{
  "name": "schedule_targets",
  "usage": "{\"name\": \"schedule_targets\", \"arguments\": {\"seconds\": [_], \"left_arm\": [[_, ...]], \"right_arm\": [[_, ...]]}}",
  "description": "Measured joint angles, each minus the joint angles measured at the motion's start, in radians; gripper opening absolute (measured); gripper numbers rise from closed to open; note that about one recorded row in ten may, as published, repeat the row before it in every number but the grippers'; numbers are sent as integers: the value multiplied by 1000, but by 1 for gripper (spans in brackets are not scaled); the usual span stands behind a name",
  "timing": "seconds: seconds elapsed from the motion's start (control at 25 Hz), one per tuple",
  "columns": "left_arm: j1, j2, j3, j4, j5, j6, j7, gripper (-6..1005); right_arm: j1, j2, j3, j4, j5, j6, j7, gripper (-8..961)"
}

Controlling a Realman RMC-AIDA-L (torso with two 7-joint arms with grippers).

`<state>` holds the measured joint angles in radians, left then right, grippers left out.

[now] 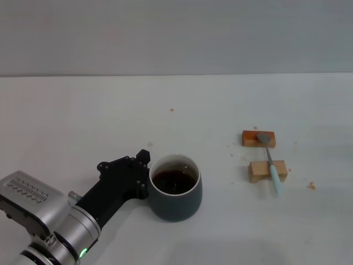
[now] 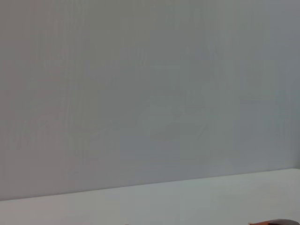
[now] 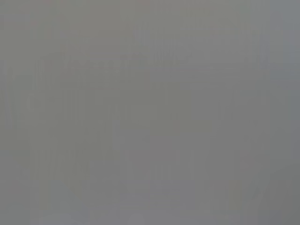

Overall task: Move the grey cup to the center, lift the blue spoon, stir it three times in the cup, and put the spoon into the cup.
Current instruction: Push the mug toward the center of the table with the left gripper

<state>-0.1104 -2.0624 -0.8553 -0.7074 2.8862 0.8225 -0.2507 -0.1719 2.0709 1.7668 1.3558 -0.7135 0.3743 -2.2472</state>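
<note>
Left gripper [image 1: 144,172] against left side of grey cup [image 1: 175,194], grip state cannot be told, cup holds dark liquid near table centre, blue spoon [image 1: 270,160] lies across two wooden blocks [image 1: 267,170] at right.

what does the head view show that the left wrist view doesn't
Only the head view shows the grey cup holding dark liquid, the left gripper against the cup's left side, and the blue spoon lying across two wooden blocks to the cup's right. Only the left wrist view shows a sliver of something dark at its lower edge, too little to name. Both share the white table meeting the grey wall.
</note>
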Motion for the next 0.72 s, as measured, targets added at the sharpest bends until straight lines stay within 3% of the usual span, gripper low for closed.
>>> {"name": "schedule_targets", "arguments": {"seconds": [0.12,0.28,0.56,0.64,0.72], "left_arm": [[4,0,-14,2,-3,0,0,-2],[12,10,-106,12,-3,4,-8,-2],[25,72,-308,19,2,1,-35,-2],[43,92,-365,-2,3,10,-35,-2],[47,98,-375,-8,2,11,-35,-2]], "right_arm": [[-1,1,-10,-5,-1,0,0,418],[4,1,-40,-11,-9,-4,0,418],[19,3,-152,-7,-12,-6,5,418],[24,4,-233,0,-12,-2,5,418],[25,4,-294,5,-12,-1,5,418]]}}
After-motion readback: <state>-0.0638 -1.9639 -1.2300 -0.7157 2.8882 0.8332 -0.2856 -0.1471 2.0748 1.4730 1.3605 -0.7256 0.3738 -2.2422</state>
